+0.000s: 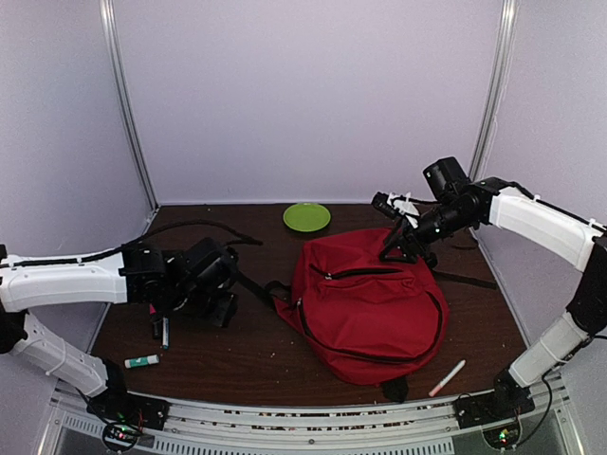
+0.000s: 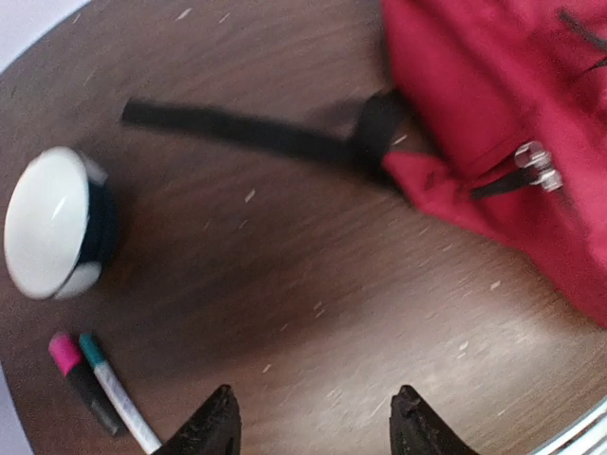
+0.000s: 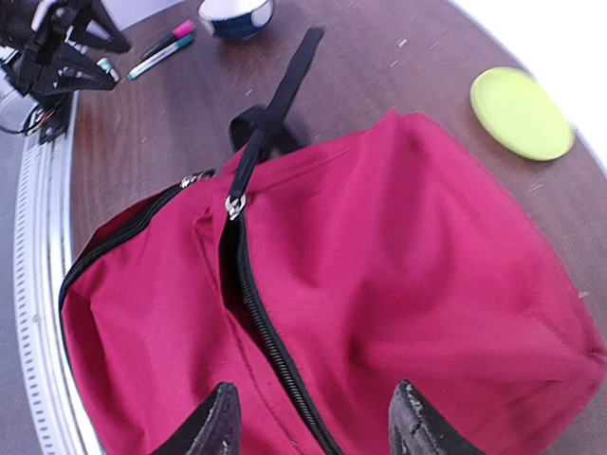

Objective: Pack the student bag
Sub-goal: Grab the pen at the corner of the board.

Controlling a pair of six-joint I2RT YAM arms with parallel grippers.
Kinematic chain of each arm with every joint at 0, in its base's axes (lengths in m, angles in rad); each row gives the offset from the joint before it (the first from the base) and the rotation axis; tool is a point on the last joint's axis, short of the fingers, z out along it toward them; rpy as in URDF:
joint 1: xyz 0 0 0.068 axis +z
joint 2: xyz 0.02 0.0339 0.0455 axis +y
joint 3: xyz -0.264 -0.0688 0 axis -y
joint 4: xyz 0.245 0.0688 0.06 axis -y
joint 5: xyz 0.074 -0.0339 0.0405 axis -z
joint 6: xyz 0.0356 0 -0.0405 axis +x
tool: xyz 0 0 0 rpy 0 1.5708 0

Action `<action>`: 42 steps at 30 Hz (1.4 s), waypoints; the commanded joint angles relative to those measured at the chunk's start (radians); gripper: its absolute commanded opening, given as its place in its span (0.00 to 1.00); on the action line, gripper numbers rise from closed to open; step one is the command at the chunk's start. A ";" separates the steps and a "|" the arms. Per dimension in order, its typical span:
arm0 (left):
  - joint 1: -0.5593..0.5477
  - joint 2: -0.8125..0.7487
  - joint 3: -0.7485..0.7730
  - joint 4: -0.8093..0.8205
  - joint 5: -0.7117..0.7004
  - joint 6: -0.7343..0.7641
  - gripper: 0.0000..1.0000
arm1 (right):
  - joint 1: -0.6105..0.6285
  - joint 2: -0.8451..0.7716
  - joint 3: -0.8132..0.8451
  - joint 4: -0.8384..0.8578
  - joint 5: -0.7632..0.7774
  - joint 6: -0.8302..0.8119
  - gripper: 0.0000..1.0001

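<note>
2 hands, both released: right hand (image 3: 313, 417) above the student bag (image 3: 427, 284), left hand (image 2: 318, 422) beside it.

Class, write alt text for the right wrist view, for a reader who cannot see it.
A red backpack fills the view, its black zipper partly open, with the right end effector open and empty in the foreground. Behind the bag, on the brown table, lie a green plate and two markers.
</note>
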 commanded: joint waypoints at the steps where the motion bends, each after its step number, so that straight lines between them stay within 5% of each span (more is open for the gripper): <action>1: 0.084 -0.102 -0.100 -0.251 -0.032 -0.305 0.57 | -0.002 -0.070 -0.007 0.068 0.082 0.039 0.55; 9: 0.373 -0.328 -0.295 -0.257 0.047 -0.388 0.46 | -0.003 -0.126 -0.044 0.090 0.057 0.048 0.56; 17: 0.729 -0.273 -0.305 -0.129 0.255 -0.119 0.49 | -0.007 -0.136 -0.058 0.089 0.040 0.046 0.56; 27: 0.832 -0.033 -0.177 -0.065 0.234 0.018 0.43 | -0.017 -0.146 -0.068 0.086 0.038 0.029 0.56; 42: 0.867 0.113 -0.227 0.032 0.245 0.012 0.40 | -0.039 -0.143 -0.077 0.083 0.000 0.022 0.56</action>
